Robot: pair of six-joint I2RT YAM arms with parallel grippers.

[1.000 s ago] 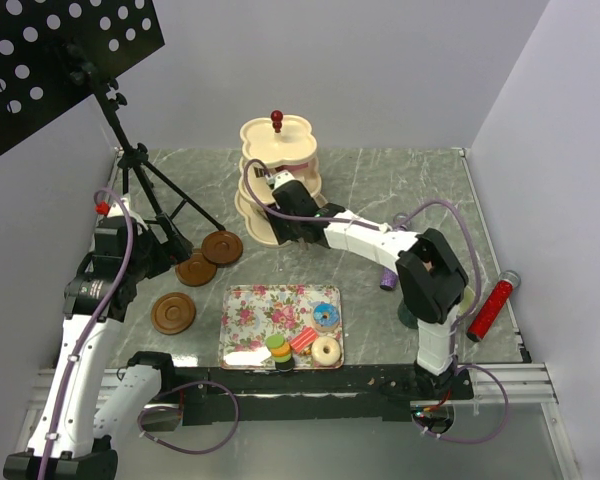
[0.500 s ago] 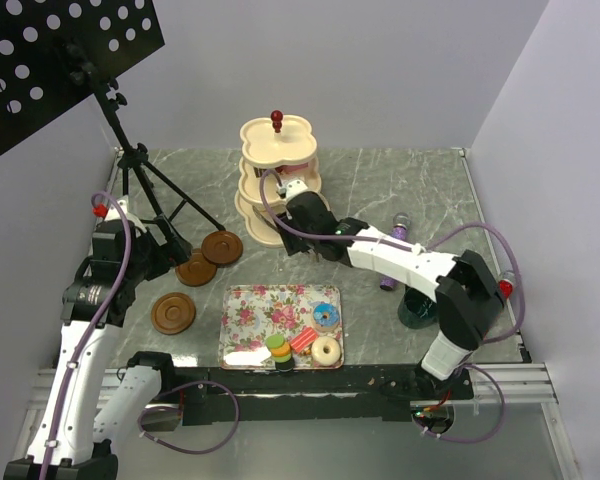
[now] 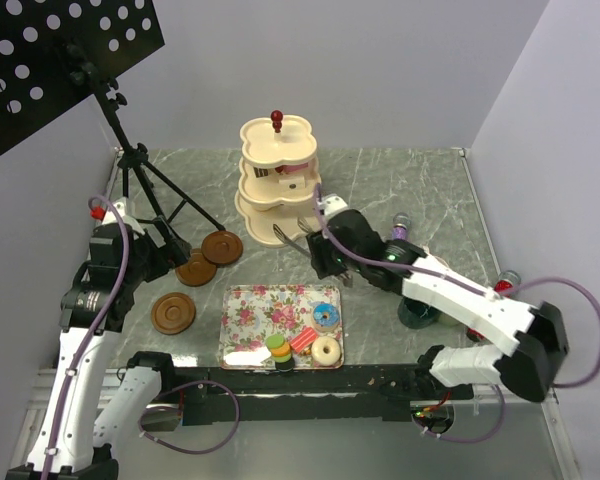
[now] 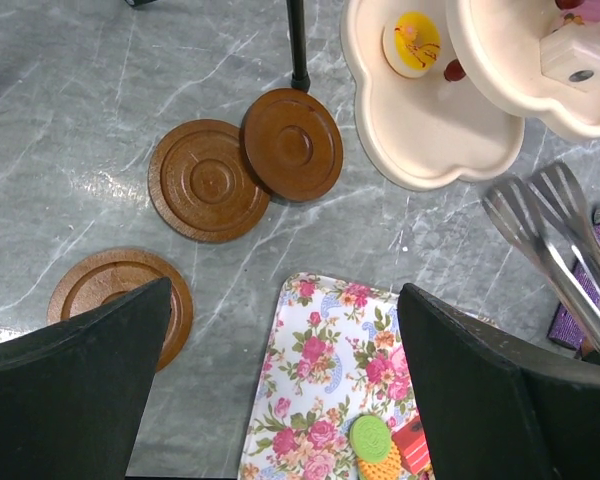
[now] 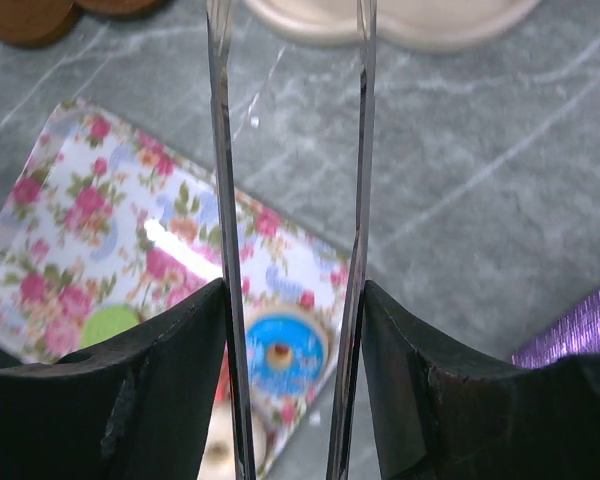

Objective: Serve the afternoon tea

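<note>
right gripper pulled back from stand | gripping tongs | left gripper spread

High overview, downward wrist close-ups, tray shared

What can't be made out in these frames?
Top view: the dark teal mug sits mostly under the right arm; the middle tier of the cream stand is largely hidden by the tier above.
Right wrist: the tongs run off the top edge, tips unseen; the purple microphone is cut by the right edge.
Left wrist: bottom edge cuts the macaron stack.
</note>
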